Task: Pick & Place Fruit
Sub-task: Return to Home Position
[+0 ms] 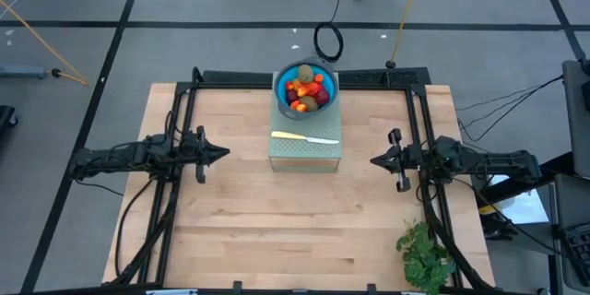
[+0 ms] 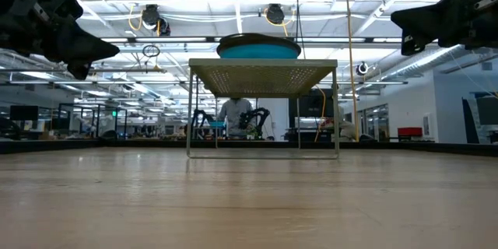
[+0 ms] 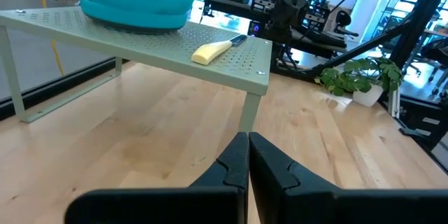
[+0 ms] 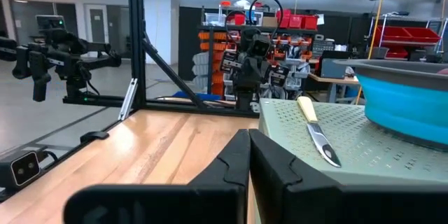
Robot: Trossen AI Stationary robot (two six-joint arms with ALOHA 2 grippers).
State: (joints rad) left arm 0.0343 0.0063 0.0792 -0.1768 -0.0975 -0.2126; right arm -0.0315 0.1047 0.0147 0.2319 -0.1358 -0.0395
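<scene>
Left to right on the top-down shot. Got the left gripper [image 1: 225, 154] out at 9 o'clock of the table [image 1: 277, 230], hanging above the wood, tips pressed flat together, nothing pinched. Same deal on its wrist cam: fingers [image 3: 231, 164] squeezed tight, aimed toward the shelf.

Up at 12 o'clock, found the pale green perforated shelf [image 1: 306, 152] on thin legs. On its far half, spotted the blue strainer bowl [image 1: 279, 90], loaded with the fruit [image 1: 306, 90]: red, orange and a couple of brown-green pieces piled inside. Just in front of the bowl, on the shelf top, got the cream-handled knife [image 1: 304, 136] lying flat, near the bowl but apart from it.

Over at 3 o'clock, got the right gripper [image 1: 373, 159], also raised, also pressed together on nothing, facing the shelf.

Down around 5 o'clock, by the table edge, spotted a green leafy bunch [image 1: 426, 253]. Way back in the low shot, a person [image 2: 233, 113] standing beyond the shelf.
</scene>
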